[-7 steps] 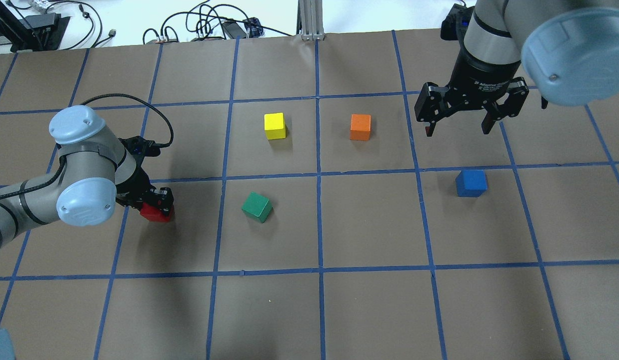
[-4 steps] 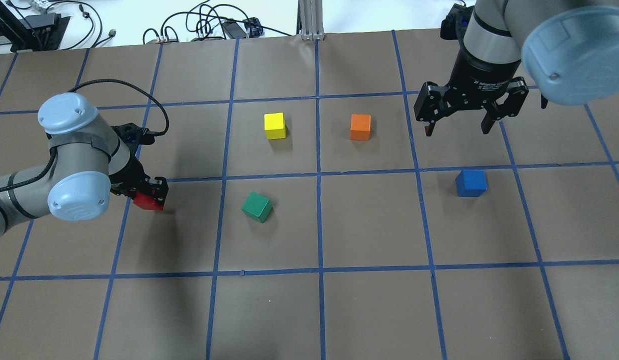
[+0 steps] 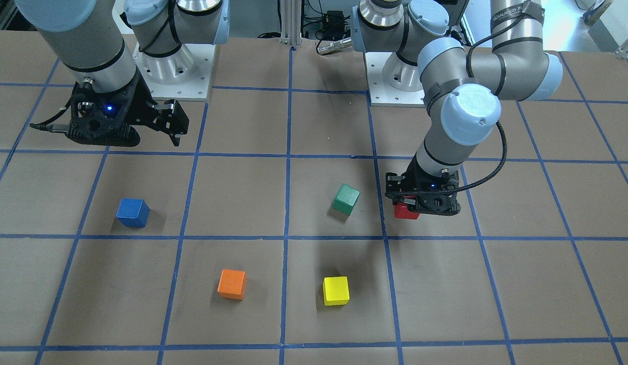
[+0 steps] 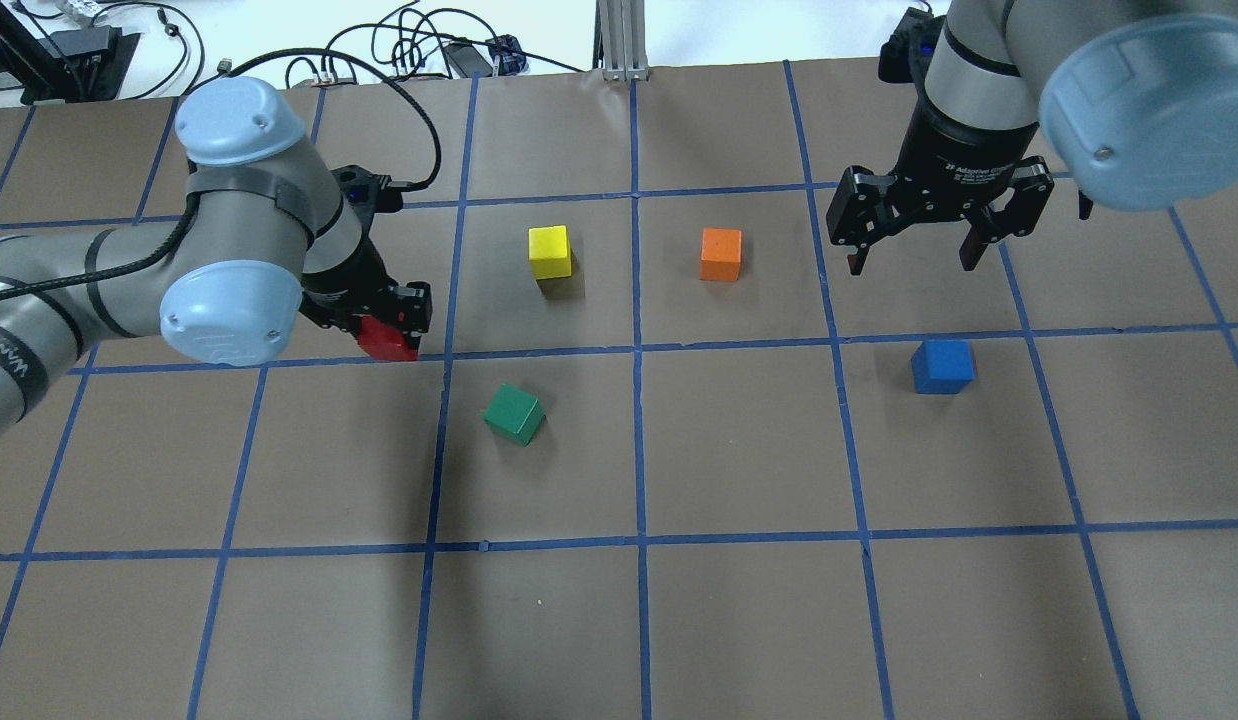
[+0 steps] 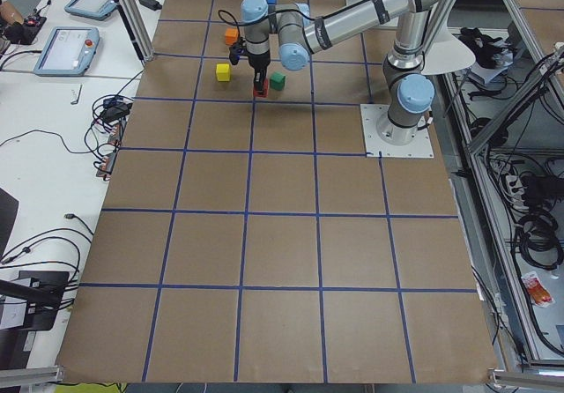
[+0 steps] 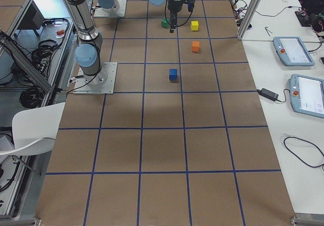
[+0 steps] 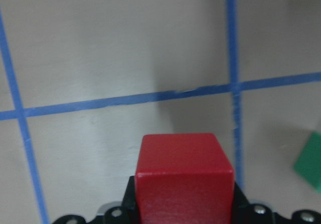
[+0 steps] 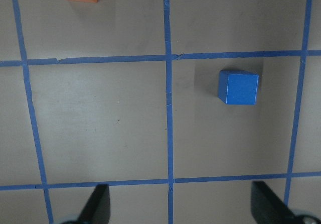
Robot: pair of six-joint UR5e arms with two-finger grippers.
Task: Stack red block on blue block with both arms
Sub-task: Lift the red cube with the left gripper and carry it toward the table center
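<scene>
Brown paper with blue lines covers the table (image 4: 739, 620). Far left of the blue block (image 4: 942, 366), the left gripper (image 4: 387, 335) squeezes the red block (image 4: 382, 343). The right gripper (image 4: 911, 255) hangs much nearer the blue block, fingers wide apart.

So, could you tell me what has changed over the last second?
The left gripper, still shut on the red block, carried it forward and toward the table's centre, nearer the green block. The right gripper stayed open, hovering near the blue block. The blue block, green block, yellow block and orange block did not move.
</scene>
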